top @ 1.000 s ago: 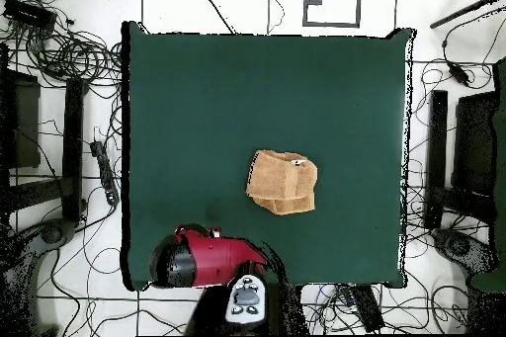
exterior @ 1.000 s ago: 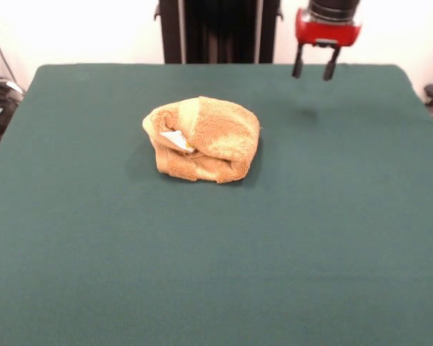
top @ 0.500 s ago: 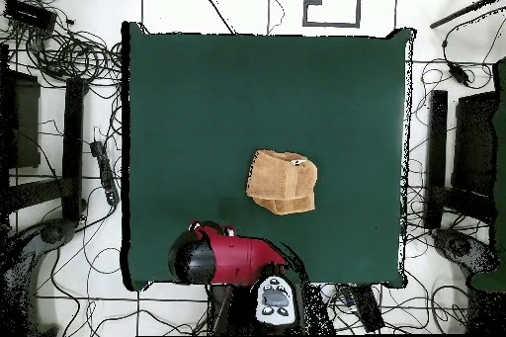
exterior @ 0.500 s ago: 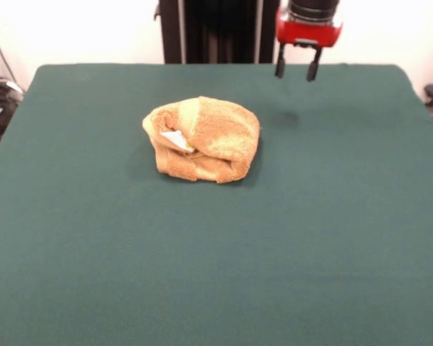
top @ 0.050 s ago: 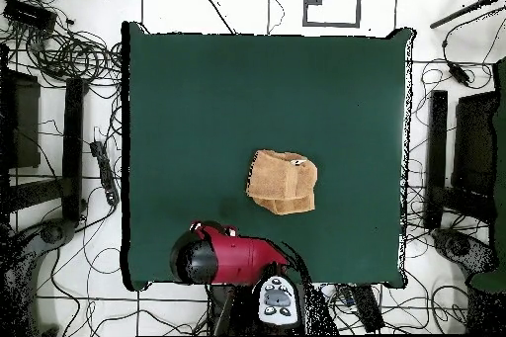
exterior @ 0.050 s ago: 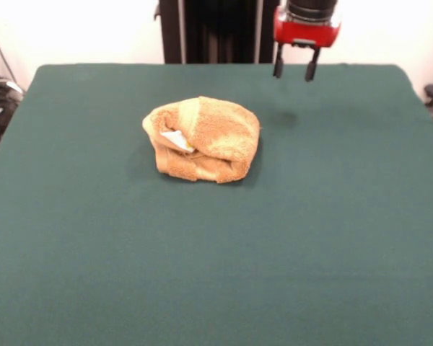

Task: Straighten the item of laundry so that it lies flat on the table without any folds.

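Note:
The item of laundry (exterior @ 0.050 s ago: 202, 139) is an orange-tan terry towel bunched into a folded lump near the middle of the green table (exterior @ 0.050 s ago: 202, 259), with a small white tag showing in a fold on its left side. From above, the item of laundry (top @ 0.050 s ago: 282, 182) lies slightly toward the robot's side of the table (top @ 0.050 s ago: 217, 86). My gripper (exterior @ 0.050 s ago: 294, 70) hangs high over the table's far edge, to the right of the towel and well apart from it. It is open with nothing between its two black fingers. From above, the red arm head (top @ 0.050 s ago: 229, 258) hides the gripper.
Cables, stands and dark equipment (top @ 0.050 s ago: 59, 185) crowd the floor around the table on every side. A black pedestal column (exterior @ 0.050 s ago: 216, 29) stands behind the far edge. The cloth around the towel is bare green.
The gripper has moved left along the far edge toward the towel's side, most of it in the first half second. The towel has not moved.

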`<state>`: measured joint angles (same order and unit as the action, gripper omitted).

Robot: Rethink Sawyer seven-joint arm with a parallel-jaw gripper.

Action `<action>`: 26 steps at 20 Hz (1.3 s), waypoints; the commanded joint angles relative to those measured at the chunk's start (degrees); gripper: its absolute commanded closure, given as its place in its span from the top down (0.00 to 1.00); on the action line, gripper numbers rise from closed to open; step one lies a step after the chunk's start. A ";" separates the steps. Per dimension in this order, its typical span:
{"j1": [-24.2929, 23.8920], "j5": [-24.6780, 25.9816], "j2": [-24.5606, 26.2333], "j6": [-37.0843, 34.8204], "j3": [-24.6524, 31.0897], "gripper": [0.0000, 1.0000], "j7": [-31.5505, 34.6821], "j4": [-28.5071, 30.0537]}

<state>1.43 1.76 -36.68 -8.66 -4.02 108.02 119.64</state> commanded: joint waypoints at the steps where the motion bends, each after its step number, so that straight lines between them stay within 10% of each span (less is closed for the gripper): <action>1: -1.13 1.03 0.72 -3.08 5.78 1.00 4.61 -1.16; 26: -3.92 2.92 -0.15 -6.43 4.44 1.00 2.20 -4.80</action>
<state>-2.51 3.34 -37.04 -9.09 -4.02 108.02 119.46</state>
